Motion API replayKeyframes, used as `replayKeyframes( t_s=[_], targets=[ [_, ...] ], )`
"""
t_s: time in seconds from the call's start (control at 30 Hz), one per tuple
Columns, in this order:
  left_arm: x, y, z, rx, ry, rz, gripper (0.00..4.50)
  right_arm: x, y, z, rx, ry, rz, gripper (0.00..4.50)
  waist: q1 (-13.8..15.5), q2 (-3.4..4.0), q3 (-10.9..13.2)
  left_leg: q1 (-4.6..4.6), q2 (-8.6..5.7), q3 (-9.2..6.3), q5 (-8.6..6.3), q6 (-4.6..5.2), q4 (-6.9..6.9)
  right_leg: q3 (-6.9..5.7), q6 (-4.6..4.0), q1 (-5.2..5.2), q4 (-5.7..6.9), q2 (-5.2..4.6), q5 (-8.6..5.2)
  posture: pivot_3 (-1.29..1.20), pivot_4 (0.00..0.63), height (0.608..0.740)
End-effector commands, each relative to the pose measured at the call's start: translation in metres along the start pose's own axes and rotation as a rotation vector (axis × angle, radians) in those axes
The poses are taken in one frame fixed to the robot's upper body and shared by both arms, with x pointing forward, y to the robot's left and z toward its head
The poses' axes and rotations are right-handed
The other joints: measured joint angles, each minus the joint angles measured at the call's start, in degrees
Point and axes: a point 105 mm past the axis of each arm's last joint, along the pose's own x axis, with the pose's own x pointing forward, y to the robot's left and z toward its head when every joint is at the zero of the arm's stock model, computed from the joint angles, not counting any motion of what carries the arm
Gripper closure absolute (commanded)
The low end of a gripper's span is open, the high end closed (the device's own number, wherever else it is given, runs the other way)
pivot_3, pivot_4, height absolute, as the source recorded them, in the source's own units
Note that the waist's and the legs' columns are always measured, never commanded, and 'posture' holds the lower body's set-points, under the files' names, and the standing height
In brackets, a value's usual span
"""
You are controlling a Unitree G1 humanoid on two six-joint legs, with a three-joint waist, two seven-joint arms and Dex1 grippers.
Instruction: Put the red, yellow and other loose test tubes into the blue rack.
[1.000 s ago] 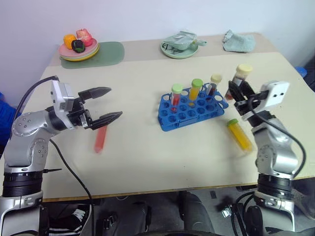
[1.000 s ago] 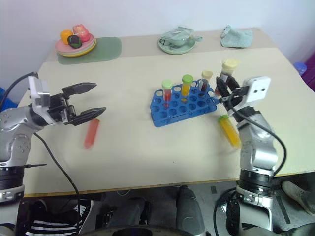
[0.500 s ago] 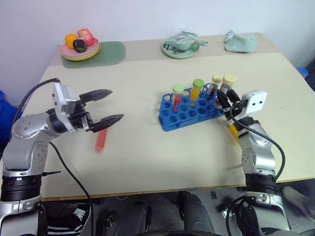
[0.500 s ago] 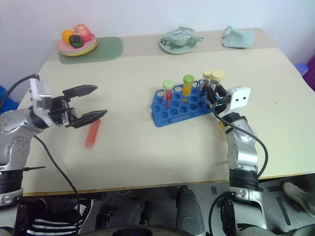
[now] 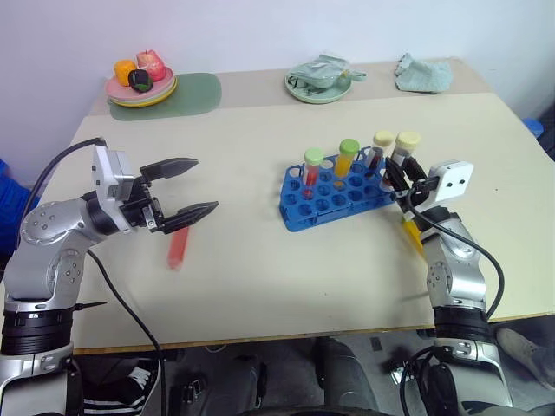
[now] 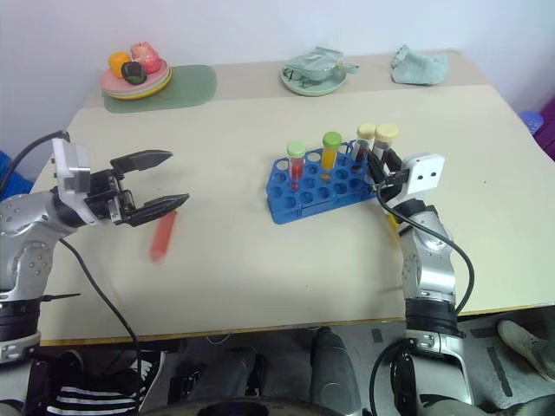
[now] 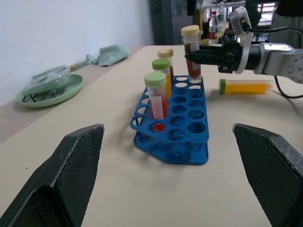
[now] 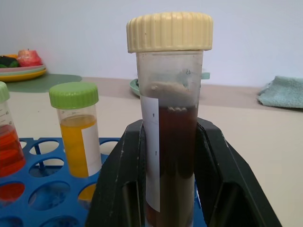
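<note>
The blue rack (image 5: 336, 195) stands right of the table's middle with three capped tubes upright in it: red (image 5: 311, 170), yellow (image 5: 347, 158) and dark (image 5: 380, 147). My right gripper (image 5: 397, 173) is shut on a dark brown-red tube with a pale yellow cap (image 8: 173, 118), held upright over the rack's right end. I cannot tell if its bottom is in a hole. A loose yellow tube (image 7: 246, 86) lies on the table beside that arm. A loose red tube (image 5: 178, 247) lies just under my left gripper (image 5: 195, 185), which hovers open and empty.
At the back left a plate of toy fruit (image 5: 139, 80) rests on a green mat (image 5: 192, 92). A pale green plate (image 5: 317, 85) and a teal cloth (image 5: 423, 74) lie along the back edge. The table's front edge runs close to both arms.
My right gripper has come down and left with the dark tube, from above the rack's right end to beside the racked tubes. The left arm has kept still.
</note>
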Motion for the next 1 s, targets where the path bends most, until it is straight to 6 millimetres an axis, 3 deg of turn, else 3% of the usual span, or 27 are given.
replayKeyframes(
  t_s=[0.03,0.3,0.5,1.0],
  targets=[
    [-0.004,0.003,0.012,0.044,-0.012,0.001,0.0,0.006,-0.001,0.007,-0.018,-0.04,0.001,3.74,-0.01,0.0,0.0,0.0,0.0,0.0,0.0,0.0,0.0,0.0,0.0,0.0,0.0,0.0,0.0,0.0,0.15,0.74],
    [-0.006,0.003,0.015,0.045,-0.006,0.0,0.0,0.003,-0.016,0.007,-0.037,-0.035,-0.017,3.74,0.08,0.0,0.0,0.0,0.0,-0.01,0.0,0.0,0.0,0.0,0.0,0.02,-0.02,0.0,0.0,0.0,0.15,0.74],
    [-0.007,0.003,0.014,0.044,-0.006,0.003,0.0,-0.004,-0.013,0.005,-0.029,-0.027,-0.011,3.74,0.06,0.0,0.0,0.01,0.0,-0.01,0.0,0.0,-0.01,0.0,0.0,0.02,-0.01,0.0,0.0,0.0,0.15,0.74],
    [-0.007,0.005,0.015,0.046,-0.005,0.005,0.0,0.0,-0.003,0.004,-0.023,-0.03,0.0,3.74,0.01,0.0,0.0,0.01,0.0,-0.01,0.0,0.0,-0.01,0.0,0.0,0.01,-0.01,0.0,0.0,0.0,0.15,0.74]
  ],
)
